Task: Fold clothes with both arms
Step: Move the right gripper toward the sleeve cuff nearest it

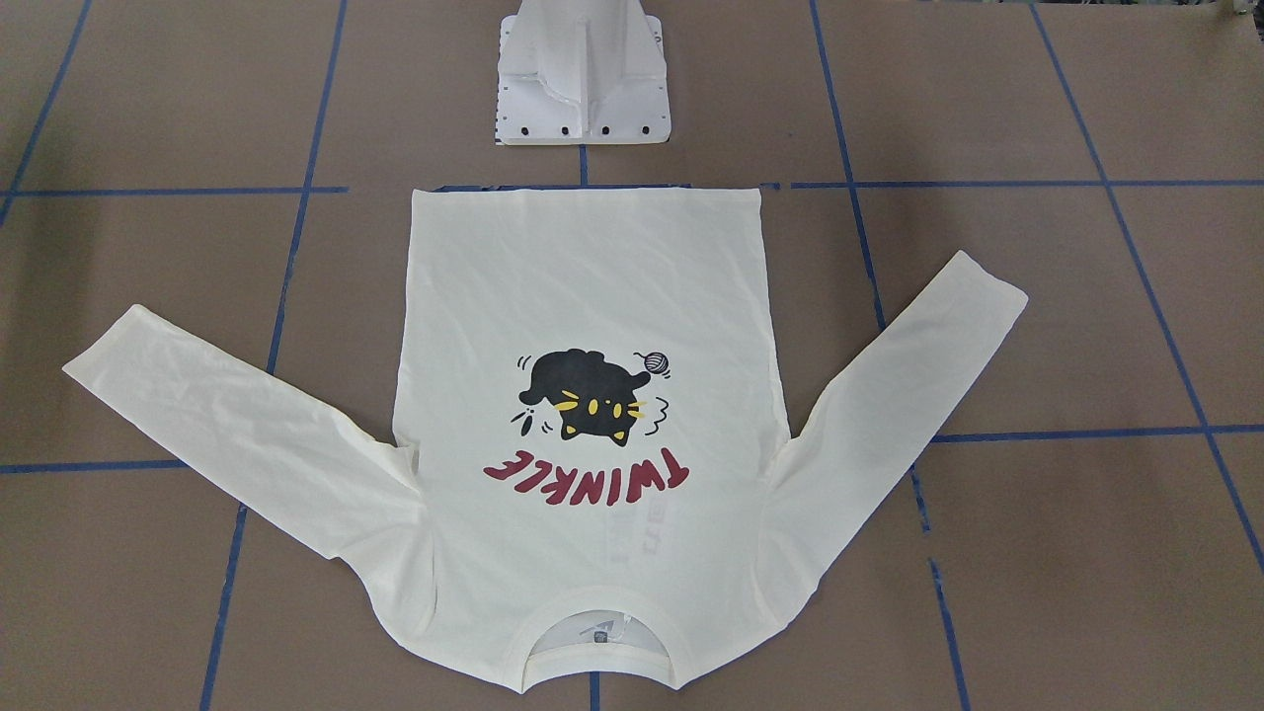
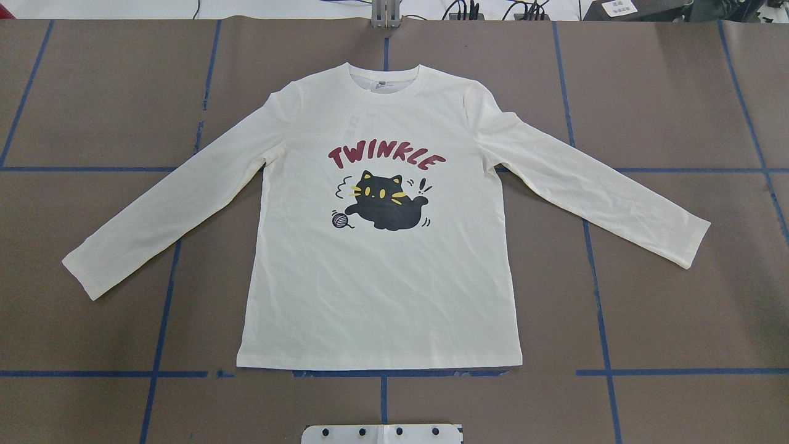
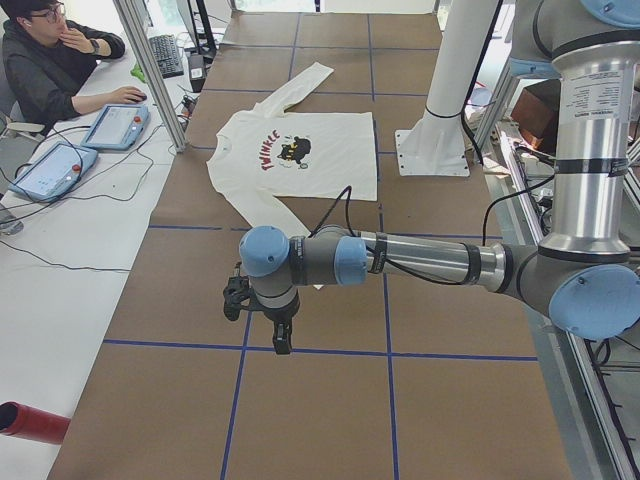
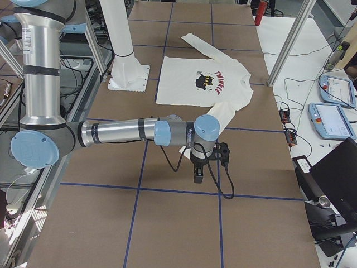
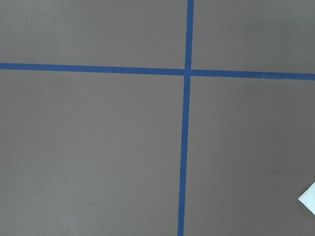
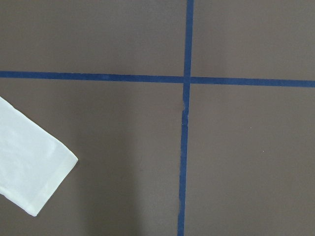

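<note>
The cream long-sleeved T-shirt [image 1: 592,296] lies flat and front up on the brown table, cat print and red "TWINKLE" showing, both sleeves spread out [image 2: 382,290]. The neckline is at the far side from the robot. The left arm's gripper [image 3: 283,340] hangs above bare table just past the end of one sleeve; a corner of that cuff [image 5: 309,199] shows in the left wrist view. The right arm's gripper [image 4: 199,176] hangs above bare table past the other sleeve, whose cuff [image 6: 29,167] shows in the right wrist view. Neither touches the shirt. I cannot tell whether either gripper is open or shut.
The white pedestal base [image 1: 583,79] stands at the robot's edge by the shirt's hem. Blue tape lines [image 2: 382,373] grid the table. An operator [image 3: 50,60] sits by teach pendants [image 3: 115,125] on a side bench. A laptop [image 4: 340,184] is there too.
</note>
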You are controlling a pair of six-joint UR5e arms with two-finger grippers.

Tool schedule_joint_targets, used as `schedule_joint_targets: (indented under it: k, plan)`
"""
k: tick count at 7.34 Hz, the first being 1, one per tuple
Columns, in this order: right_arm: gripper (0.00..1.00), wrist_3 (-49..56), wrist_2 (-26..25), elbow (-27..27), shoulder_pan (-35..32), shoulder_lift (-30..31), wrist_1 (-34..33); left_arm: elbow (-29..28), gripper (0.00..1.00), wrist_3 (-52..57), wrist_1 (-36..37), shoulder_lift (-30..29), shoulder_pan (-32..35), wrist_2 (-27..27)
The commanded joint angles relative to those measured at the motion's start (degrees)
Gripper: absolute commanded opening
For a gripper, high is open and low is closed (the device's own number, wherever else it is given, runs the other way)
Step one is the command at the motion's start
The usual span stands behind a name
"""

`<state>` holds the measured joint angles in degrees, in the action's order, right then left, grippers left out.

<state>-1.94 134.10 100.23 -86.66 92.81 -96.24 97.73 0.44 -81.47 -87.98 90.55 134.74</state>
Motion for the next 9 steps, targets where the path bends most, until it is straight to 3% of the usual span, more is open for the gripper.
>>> schedule_joint_targets:
  k: [1,4,6,7,9]
  plan:
    - [1.0,0.1,0.5,0.8,0.0,0.0,0.0,0.0,1.0,0.0,0.0,0.0,0.0,0.1]
    - [1.0,-0.2,1.3,1.5,0.1,-2.9,0.0,-1.0,1.0,0.5,-2.0,-1.3,-0.3,0.1]
    - [1.0,-2.4,4.9,0.3,3.9,-5.5,0.0,-1.3,1.0,0.5,-9.1,-4.1,-0.3,2.4]
    - [1.0,-4.0,5.3,1.1,5.3,-3.4,2.4,-3.8,1.0,0.1,-15.0,-4.6,-0.5,3.1]
    - [1.0,-16.8,0.6,0.9,10.4,4.9,24.5,-5.0,1.0,-1.5,-19.2,-3.6,-0.5,3.6]
